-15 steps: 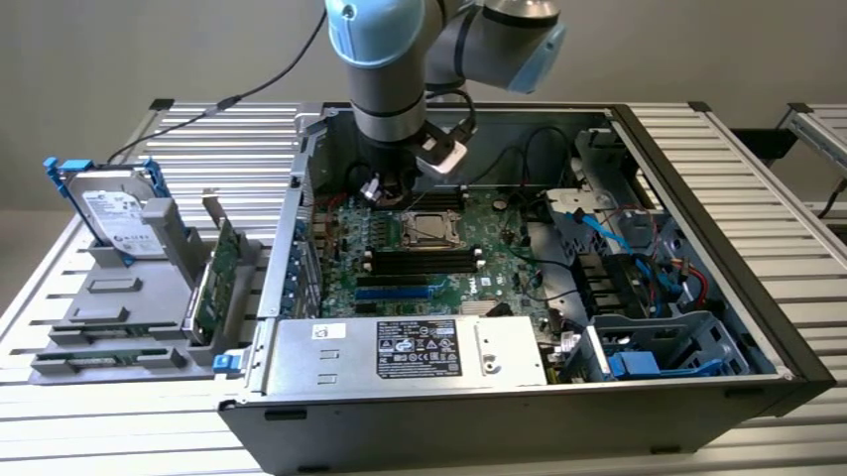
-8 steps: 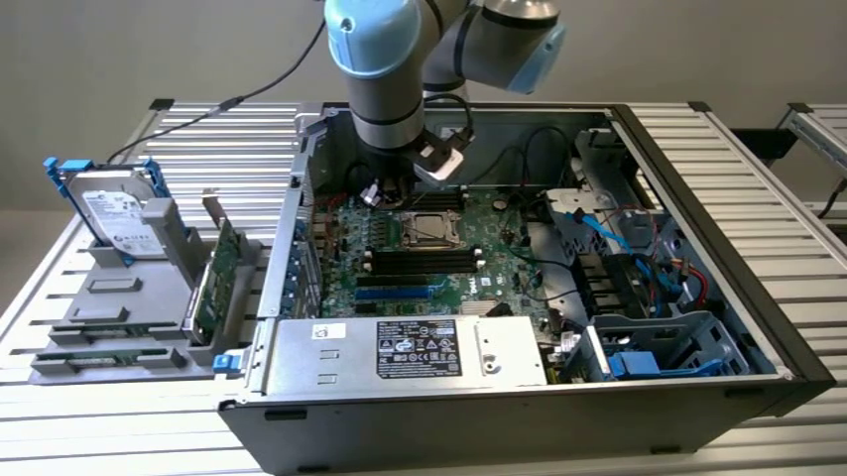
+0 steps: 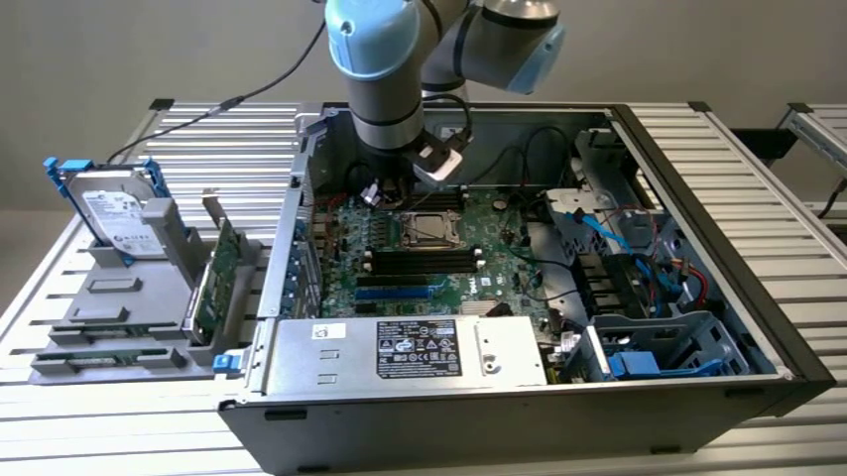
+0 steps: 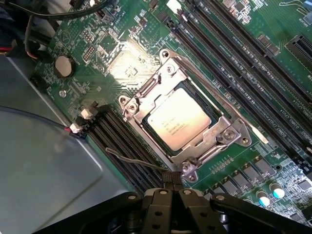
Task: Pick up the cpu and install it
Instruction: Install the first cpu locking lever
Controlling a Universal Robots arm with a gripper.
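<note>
Silver slotted aluminium is forming the surface (image 3: 79, 426) in the exterior view, carrying an open dark computer case (image 3: 530, 436) with a green motherboard (image 3: 503, 253) lying inside. The grey-and-blue arm (image 3: 384, 89) is reaching down into the case's far end, just behind the cpu (image 3: 430, 230), which is sitting in its socket mid-board. Toward the exterior view's left, a grey rack (image 3: 126, 297) is holding a hard drive (image 3: 117, 213) and a green card (image 3: 212, 273) upright, and a plain pale wall is standing behind. The wrist view is giving finer detail: the cpu (image 4: 179, 124), dull and square, is lying flat inside the socket's shiny metal frame (image 4: 146, 90), while the black pincer (image 4: 170, 183) is hovering near the frame's corner, fingers pressed together, gripping nothing.
</note>
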